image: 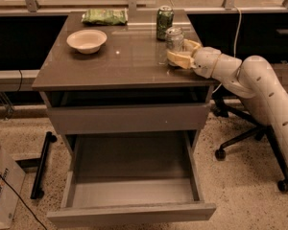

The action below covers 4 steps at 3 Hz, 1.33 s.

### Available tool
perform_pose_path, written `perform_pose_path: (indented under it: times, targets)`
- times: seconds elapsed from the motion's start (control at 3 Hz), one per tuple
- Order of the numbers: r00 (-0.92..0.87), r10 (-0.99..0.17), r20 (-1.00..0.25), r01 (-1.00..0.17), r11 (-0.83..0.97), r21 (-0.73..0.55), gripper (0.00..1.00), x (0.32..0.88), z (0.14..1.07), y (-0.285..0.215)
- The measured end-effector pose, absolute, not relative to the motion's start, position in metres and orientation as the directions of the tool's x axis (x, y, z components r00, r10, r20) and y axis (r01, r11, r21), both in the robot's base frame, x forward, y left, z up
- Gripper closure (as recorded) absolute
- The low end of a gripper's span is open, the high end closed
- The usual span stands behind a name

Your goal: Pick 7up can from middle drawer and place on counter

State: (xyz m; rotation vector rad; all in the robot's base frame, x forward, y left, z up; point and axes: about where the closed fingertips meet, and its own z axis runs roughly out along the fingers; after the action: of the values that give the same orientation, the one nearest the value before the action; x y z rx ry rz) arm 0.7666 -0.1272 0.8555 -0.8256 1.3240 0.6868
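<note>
One pale silver 7up can (174, 36) upright on counter (120, 63), gripper (177, 50) fingers (179, 60) clasping its base

A single camera looked down from in front of and above the cabinet (129, 119), facing its front squarely, at middling range. The whole worktop (125, 63), the open middle drawer (134, 176) below it and strips of floor (240, 195) on both sides fit within the view. The gripper (181, 54) sat toward the upper right, over the worktop's right edge, just beside the 7up can (174, 36).
</note>
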Motion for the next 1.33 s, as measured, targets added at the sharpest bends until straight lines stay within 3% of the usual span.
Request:
perform_pose_path:
  times: [0.33,1.0,1.33]
  targets:
    - [0.13,-0.026,-0.991,-0.824,0.554,-0.122,0.55,0.7677,0.8548,-0.127]
    - [0.13,-0.024,-0.991,-0.829,0.546,-0.122,0.08,0.768,0.8553,-0.1199]
    - [0.13,-0.023,-0.991,-0.831,0.543,-0.122,0.0,0.768,0.8554,-0.1176]
